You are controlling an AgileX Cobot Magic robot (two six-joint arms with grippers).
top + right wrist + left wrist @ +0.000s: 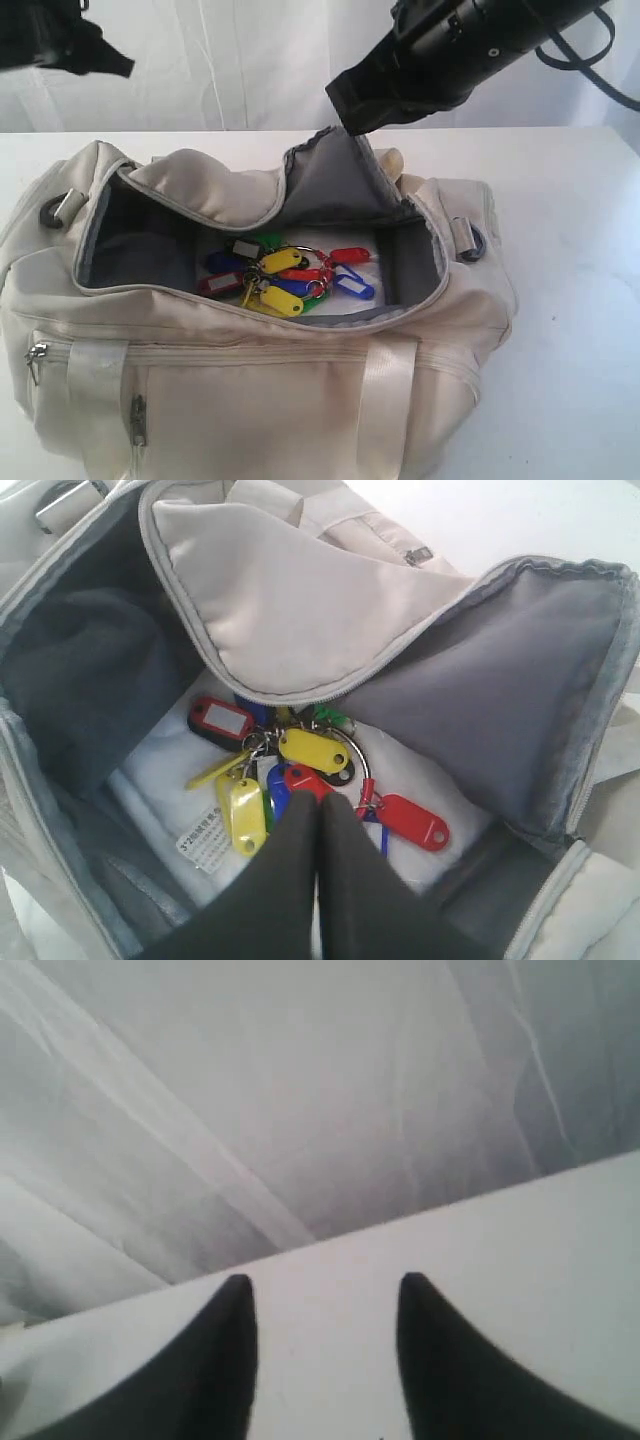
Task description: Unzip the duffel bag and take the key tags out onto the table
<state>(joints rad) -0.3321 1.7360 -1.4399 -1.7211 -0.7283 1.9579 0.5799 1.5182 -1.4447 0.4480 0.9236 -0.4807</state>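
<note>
The cream duffel bag (250, 400) lies on the white table (580, 250) with its top zipper undone and its mouth gaping. The key tags (285, 275), red, yellow, blue and green on a ring, lie inside on white padding. My right gripper (352, 118) hangs above the bag's far side, close to the upright grey-lined flap (335, 185). Seen from the right wrist, that gripper (320, 802) is shut with nothing between its fingers, and the key tags (300, 765) lie well below its tips. My left gripper (322, 1285) is open over bare table (520, 1260), off to the upper left (110, 62).
A white padded packet with a printed label (195, 842) lines the bag's floor under the tags. Dark metal rings (470, 240) sit at the bag's ends, and webbing handles (385, 400) hang down its near side. A white cloth backdrop (250, 70) closes the far table edge.
</note>
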